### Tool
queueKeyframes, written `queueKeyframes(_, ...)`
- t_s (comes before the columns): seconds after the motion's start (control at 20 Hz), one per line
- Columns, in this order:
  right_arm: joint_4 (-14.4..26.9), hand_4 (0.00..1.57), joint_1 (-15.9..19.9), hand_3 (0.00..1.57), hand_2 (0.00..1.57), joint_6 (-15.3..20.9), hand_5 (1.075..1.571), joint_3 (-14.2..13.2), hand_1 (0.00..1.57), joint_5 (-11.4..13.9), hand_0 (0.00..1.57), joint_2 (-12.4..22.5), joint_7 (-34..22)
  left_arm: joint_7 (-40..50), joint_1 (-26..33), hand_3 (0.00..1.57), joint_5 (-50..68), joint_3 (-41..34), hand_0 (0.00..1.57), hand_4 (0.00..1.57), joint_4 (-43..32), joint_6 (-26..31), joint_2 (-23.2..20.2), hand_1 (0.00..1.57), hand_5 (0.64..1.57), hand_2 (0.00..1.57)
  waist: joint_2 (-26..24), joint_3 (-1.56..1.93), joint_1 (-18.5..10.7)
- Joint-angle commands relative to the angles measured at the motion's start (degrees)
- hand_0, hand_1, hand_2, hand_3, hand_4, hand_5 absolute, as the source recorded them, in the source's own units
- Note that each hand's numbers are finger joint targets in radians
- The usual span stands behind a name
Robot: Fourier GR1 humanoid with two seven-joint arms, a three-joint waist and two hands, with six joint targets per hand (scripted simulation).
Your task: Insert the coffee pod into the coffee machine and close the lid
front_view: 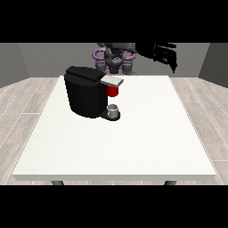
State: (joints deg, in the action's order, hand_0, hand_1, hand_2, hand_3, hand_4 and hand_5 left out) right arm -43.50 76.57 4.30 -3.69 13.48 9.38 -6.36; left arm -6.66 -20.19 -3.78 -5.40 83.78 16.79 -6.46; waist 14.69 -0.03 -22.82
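The black coffee machine stands on the white table, left of the middle. Its grey lid juts out to the right, roughly level, over a red thing at the machine. A small grey thing sits on the machine's base below the red thing; I cannot tell whether it is the pod. The hand at the view's right is raised in the air beyond the table's far right corner, well away from the machine. No hand shows at the view's left.
The robot's torso stands behind the table's far edge. Wooden floor surrounds the table, and grey walls close the back.
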Motion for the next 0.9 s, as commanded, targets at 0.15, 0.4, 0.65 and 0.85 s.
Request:
queueKeyframes(0.15,2.56,0.00,2.26,0.00,0.00,-1.97,1.571,-3.09,0.00,-2.30,0.00,1.35,2.18,0.98,-0.90,0.00,1.53,-0.28,0.00,0.00,1.27,0.42,0.11,0.00,1.571,0.00,2.57,0.01,-0.71)
queueKeyframes(0.4,2.81,0.10,4.11,0.00,0.00,1.38,1.571,-1.86,0.00,-0.76,0.00,-2.04,1.29,-1.70,-2.11,0.00,1.86,-2.01,0.00,0.33,-1.86,0.96,-1.45,0.00,1.571,0.00,3.80,-0.02,-0.11)
queueKeyframes(0.65,3.29,0.00,0.60,0.00,0.00,-1.02,1.571,-2.27,0.00,-2.03,0.00,-2.43,6.47,-0.82,0.78,0.00,2.08,-1.23,0.00,0.35,0.09,0.72,-0.52,0.00,1.571,0.00,1.80,0.01,0.62)
queueKeyframes(0.85,-0.05,0.17,-3.82,0.00,0.00,-0.15,1.571,0.31,0.00,-2.17,0.00,-8.97,12.80,-0.86,1.47,0.00,2.47,-2.95,0.00,0.33,-2.10,1.30,-2.28,0.00,1.571,0.00,-0.99,0.01,4.19)
